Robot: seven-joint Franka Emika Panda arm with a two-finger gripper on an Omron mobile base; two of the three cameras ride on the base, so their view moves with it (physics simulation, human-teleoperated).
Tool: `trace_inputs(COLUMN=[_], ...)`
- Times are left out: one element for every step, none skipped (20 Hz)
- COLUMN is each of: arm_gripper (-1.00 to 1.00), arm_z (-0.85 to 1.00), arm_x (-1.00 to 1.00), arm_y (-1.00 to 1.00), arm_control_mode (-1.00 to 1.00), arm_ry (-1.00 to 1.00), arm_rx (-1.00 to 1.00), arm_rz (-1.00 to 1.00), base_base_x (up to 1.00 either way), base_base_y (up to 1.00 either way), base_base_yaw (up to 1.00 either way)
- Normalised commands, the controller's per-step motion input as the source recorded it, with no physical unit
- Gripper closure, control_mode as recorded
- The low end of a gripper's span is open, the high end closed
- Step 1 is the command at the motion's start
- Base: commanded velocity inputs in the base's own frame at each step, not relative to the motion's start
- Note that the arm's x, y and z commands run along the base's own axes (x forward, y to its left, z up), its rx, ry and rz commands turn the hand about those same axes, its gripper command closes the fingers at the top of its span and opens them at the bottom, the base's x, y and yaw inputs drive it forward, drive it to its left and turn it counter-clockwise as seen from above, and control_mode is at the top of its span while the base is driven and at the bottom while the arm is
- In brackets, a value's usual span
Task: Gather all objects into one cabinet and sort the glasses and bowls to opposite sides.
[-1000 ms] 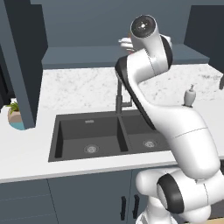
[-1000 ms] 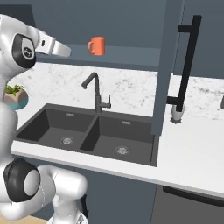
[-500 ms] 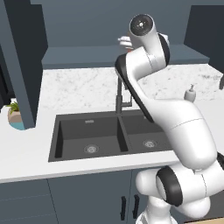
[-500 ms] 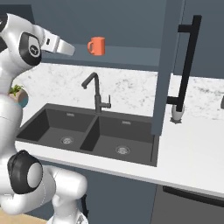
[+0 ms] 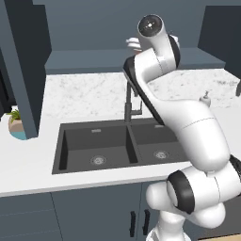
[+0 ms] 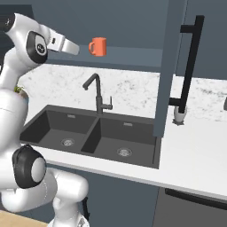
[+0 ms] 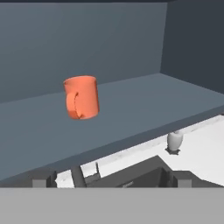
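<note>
Standing upright on the cabinet (image 7: 144, 105) shelf, an orange cup (image 7: 81, 97) with a handle sits just ahead of the claw (image 6: 71, 47), untouched; whether the claw's fingers are spread cannot be told.

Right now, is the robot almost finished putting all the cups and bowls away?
Not nearly. The orange cup stands upright on the cabinet shelf, so that one looks put away. The hand is beside it, not touching, and whether it is open is hard to tell. The other cup and both bowls are still to be brought there and sorted to opposite sides.
</note>
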Motion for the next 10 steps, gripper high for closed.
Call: trace_inputs(arm_gripper=[-1.0, -1.0, -1.0, -1.0, -1.0, -1.0, -1.0, -1.0, -1.0, -1.0], arm_z=[-0.04, -0.05, -0.09, -0.1, -0.11, -0.09, -0.07, -0.06, -0.07, -0.09], arm_x=[0.31, 0.34, 0.36, 0.37, 0.32, 0.29, 0.29, 0.29, 0.25, 0.22], arm_y=[-0.21, -0.19, -0.21, -0.21, -0.16, -0.13, -0.09, -0.03, 0.0, 0.0], arm_control_mode=[-1.0, -1.0, -1.0, -1.0, -1.0, -1.0, -1.0, -1.0, -1.0, -1.0], arm_ry=[0.0, 0.01, 0.01, 0.01, 0.0, 0.0, 0.0, 0.0, 0.0, 0.0], arm_rx=[0.03, 0.04, 0.04, 0.03, 0.01, 0.0, 0.0, 0.0, 0.0, 0.0], arm_rz=[-0.01, -0.02, -0.03, -0.03, -0.03, -0.02, -0.02, -0.01, 0.0, 0.0], base_base_x=[0.0, 0.0, 0.0, 0.0, 0.0, 0.0, 0.0, 0.0, 0.0, 0.0], base_base_y=[0.0, 0.0, 0.0, 0.0, 0.0, 0.0, 0.0, 0.0, 0.0, 0.0], base_base_yaw=[0.0, 0.0, 0.0, 0.0, 0.0, 0.0, 0.0, 0.0, 0.0, 0.0])
